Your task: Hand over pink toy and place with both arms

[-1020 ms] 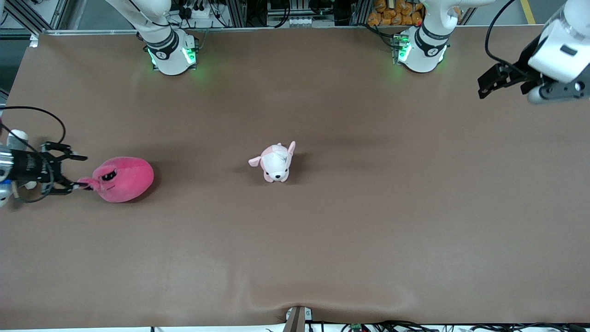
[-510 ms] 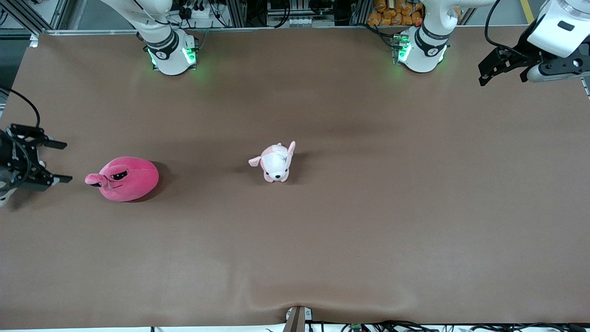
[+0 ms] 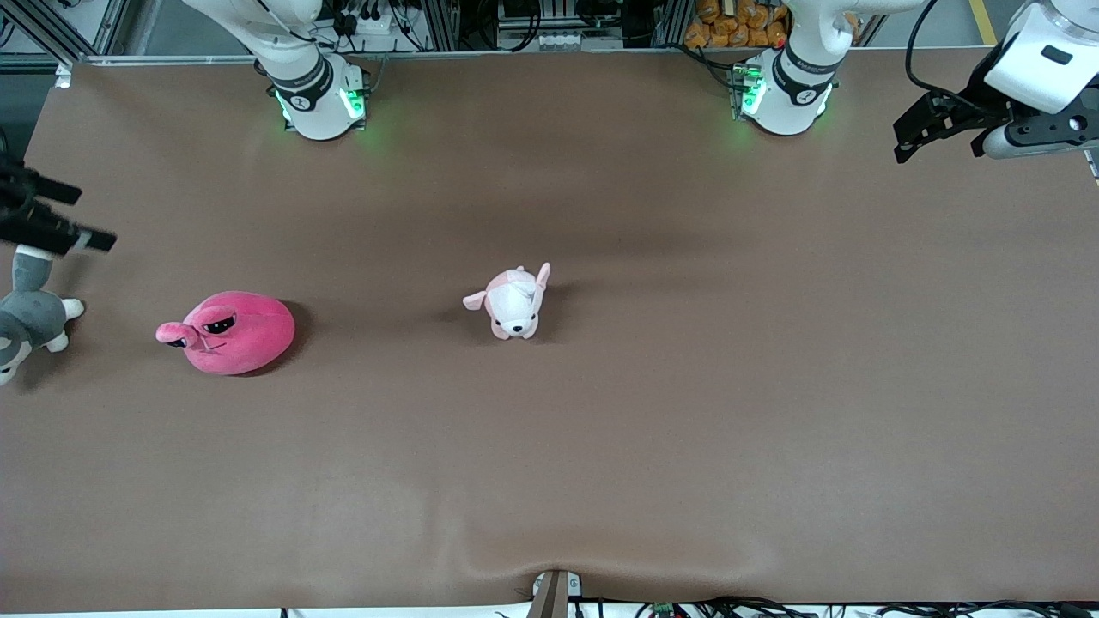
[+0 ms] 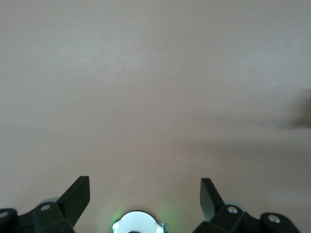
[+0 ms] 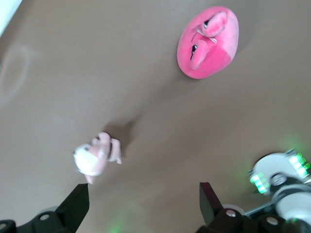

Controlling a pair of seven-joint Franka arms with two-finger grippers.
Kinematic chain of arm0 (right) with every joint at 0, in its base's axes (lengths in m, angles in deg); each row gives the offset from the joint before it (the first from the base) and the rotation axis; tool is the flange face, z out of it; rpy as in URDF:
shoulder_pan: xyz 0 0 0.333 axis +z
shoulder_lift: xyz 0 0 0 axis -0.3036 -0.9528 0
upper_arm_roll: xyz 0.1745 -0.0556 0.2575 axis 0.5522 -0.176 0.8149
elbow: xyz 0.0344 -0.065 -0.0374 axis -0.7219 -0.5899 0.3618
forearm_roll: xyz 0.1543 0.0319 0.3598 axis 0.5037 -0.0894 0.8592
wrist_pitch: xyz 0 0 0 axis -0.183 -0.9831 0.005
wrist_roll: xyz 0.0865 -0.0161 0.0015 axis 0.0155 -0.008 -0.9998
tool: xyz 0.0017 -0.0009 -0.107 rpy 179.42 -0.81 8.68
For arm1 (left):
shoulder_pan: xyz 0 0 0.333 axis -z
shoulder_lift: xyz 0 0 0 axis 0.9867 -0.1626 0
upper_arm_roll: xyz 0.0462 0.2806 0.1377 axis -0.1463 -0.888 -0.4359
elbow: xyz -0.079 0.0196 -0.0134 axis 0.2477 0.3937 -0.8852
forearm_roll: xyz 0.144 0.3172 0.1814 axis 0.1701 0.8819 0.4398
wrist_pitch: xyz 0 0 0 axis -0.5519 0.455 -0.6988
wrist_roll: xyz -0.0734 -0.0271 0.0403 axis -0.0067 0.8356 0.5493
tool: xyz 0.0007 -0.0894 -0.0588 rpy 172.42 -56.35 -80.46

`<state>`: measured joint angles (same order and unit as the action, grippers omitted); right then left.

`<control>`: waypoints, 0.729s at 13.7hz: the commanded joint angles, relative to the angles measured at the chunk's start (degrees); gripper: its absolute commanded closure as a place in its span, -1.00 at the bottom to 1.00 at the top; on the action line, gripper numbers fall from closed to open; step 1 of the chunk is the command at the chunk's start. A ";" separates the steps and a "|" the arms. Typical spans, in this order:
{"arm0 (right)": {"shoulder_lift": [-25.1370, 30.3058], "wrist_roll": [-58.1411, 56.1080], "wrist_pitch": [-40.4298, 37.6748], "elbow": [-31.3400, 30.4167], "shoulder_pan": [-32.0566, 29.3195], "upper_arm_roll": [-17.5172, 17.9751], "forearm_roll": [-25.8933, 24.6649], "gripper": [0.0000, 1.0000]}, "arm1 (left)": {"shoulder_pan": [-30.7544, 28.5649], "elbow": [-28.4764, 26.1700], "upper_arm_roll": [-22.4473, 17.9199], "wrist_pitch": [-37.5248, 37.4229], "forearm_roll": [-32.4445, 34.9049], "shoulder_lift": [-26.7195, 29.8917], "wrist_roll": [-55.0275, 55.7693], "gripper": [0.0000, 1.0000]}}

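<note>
The pink toy [image 3: 227, 332] lies on the brown table toward the right arm's end, free of both grippers. It also shows in the right wrist view [image 5: 209, 41], well away from the fingers. My right gripper [image 3: 93, 219] is open and empty, up over the table's edge at the right arm's end, apart from the toy. In its own view the right gripper [image 5: 144, 201] has its jaws spread wide. My left gripper [image 3: 906, 137] is open and empty, high over the left arm's end of the table. In its own view the left gripper [image 4: 144, 194] sees bare table and an arm base.
A pale pink-and-white plush puppy [image 3: 513, 302] stands mid-table and shows in the right wrist view [image 5: 95, 155]. A grey-and-white plush dog [image 3: 26, 319] lies at the table's edge, below the right gripper. The arm bases [image 3: 319, 99] stand along the robots' edge.
My right gripper let go of the pink toy's ear and drew back toward the table's end and the robots' side. The toy settled on the table. The left gripper shifted slightly.
</note>
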<state>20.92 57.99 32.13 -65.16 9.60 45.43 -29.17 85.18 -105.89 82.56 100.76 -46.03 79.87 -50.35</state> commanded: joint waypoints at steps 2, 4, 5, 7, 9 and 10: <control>3.42 -17.35 -3.37 -1.09 5.70 -0.65 -6.66 -1.00 | -1.20 4.08 -0.14 -1.87 0.23 -1.82 -1.93 -1.00; 4.21 -28.08 -4.17 -2.76 5.70 -0.65 -9.90 -1.00 | -1.20 7.16 -0.22 -2.74 0.40 -4.63 -4.20 -1.00; 4.82 -31.52 -3.91 -3.38 5.52 -0.74 -10.70 -1.00 | -1.72 7.52 -0.31 -3.01 0.40 -4.81 -5.17 -1.00; 7.27 -35.15 -3.39 -6.70 5.17 -1.01 -11.24 -1.00 | -2.87 7.52 -0.22 -2.75 -0.29 -4.99 -5.97 -1.00; 13.32 -35.25 0.63 -15.46 5.78 -0.92 -12.11 -1.00 | -2.78 7.61 -0.22 -2.58 -0.39 -5.17 -5.97 -1.00; 17.79 -36.21 5.10 -22.04 6.05 -0.66 -13.25 -1.00 | -2.70 7.61 -0.22 -2.58 -0.13 -5.51 -5.89 -1.00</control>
<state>28.18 23.98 30.67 -72.98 15.38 44.17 -39.92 82.71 -100.09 82.18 99.47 -46.01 75.24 -55.23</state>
